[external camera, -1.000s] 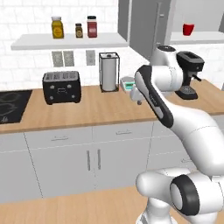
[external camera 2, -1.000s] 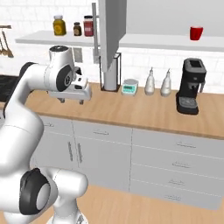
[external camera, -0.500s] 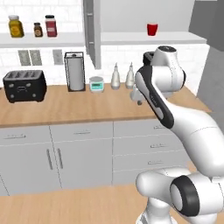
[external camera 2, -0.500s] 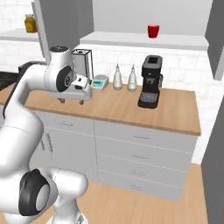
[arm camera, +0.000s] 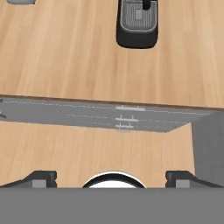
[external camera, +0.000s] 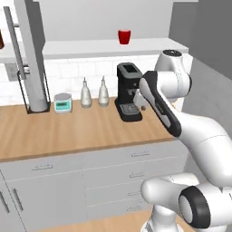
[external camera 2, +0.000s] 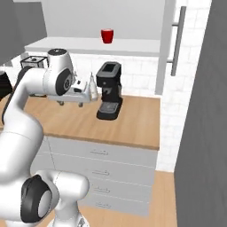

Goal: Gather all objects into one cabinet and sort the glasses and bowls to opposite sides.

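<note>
A red cup [external camera: 124,36] [external camera 2: 107,35] stands on the white shelf board [external camera: 104,46] [external camera 2: 88,44] of the wall cabinet, above a black coffee machine [external camera: 129,90] [external camera 2: 108,91]. One grey cabinet door [external camera: 34,59] with a long bar handle [external camera: 16,59] hangs open at the left, another door [external camera 2: 167,44] at the right. My gripper [external camera 2: 71,103] [arm camera: 111,179] hovers open and empty over the floor in front of the wooden counter, well below the shelf and just left of the coffee machine in the right base view. Its fingertips [arm camera: 41,178] stand wide apart. The bowl is out of view.
Two small white bottles [external camera: 86,93] and a little teal scale [external camera: 63,103] stand at the counter's [external camera: 81,131] back beside a steel holder [external camera: 37,106]. White drawers [external camera 2: 102,155] run below. A tall grey panel [external camera 2: 201,124] closes the right side.
The base has driven right along the counter, so the whole scene has slid left: toaster and jars have nearly left the views, and the coffee machine now sits centre. The gripper stays open.
</note>
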### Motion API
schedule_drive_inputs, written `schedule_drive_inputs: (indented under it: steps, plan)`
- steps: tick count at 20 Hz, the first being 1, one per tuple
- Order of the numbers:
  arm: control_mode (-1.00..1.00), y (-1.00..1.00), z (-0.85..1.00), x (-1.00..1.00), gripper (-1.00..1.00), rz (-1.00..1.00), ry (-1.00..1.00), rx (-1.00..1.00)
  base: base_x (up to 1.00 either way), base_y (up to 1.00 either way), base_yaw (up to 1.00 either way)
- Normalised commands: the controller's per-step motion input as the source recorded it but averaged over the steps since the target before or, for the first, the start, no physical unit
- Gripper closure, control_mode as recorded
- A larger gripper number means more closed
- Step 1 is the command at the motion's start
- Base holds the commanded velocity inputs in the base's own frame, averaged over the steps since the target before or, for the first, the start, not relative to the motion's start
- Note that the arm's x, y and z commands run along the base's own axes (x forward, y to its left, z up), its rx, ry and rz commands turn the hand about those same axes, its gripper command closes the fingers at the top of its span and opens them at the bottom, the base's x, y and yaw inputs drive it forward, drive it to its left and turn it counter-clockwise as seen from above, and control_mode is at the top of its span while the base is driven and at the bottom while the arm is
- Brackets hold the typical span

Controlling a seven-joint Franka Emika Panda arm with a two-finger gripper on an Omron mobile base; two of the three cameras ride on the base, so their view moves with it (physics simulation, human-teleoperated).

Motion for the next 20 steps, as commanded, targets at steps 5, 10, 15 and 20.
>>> schedule_drive_inputs:
  steps: [5, 10, 15, 20]
  plan:
    - [1.0, 0.0, 0.0, 0.0, -1.0, 0.0, 0.0, 0.0, 0.91, -0.29, -0.29]
    - [1.0, 0.0, 0.0, 0.0, -1.0, 0.0, 0.0, 0.0, 0.23, -0.05, -0.05]
    - [1.0, 0.0, 0.0, 0.0, -1.0, 0.0, 0.0, 0.0, 0.15, -0.01, 0.0]
    - [1.0, 0.0, 0.0, 0.0, -1.0, 0.0, 0.0, 0.0, 0.46, 0.05, 0.0]
